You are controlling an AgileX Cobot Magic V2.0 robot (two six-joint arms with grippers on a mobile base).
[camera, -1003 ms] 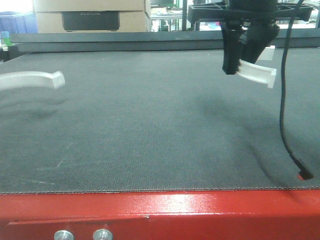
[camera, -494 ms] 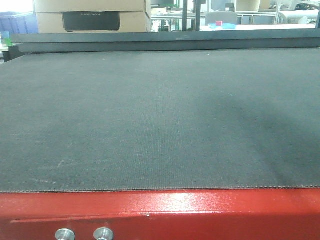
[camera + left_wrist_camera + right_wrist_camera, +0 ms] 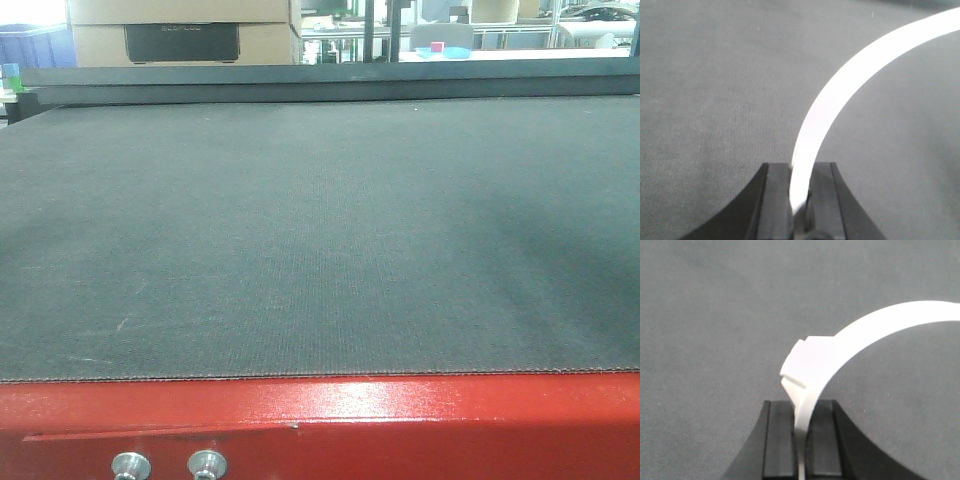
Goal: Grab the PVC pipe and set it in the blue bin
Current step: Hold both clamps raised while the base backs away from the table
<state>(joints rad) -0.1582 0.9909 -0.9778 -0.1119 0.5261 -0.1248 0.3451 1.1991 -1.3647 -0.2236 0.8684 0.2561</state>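
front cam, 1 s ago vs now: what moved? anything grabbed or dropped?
The arm at upper right with its white curved piece, the dangling cable and the second curved piece at far left all left the front view by half a second ago; direction unclear. Nothing dropped: left gripper is shut on a white pipe arc, right gripper on a flanged pipe piece. Grey mat and red edge unchanged.

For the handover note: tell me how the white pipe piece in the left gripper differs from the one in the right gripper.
The left pipe piece is a plain smooth curve; the right pipe piece carries a stepped block near the right gripper. The left one sweeps toward its view's top corner; the right one arches over sideways. Both are white, curved and clamped.
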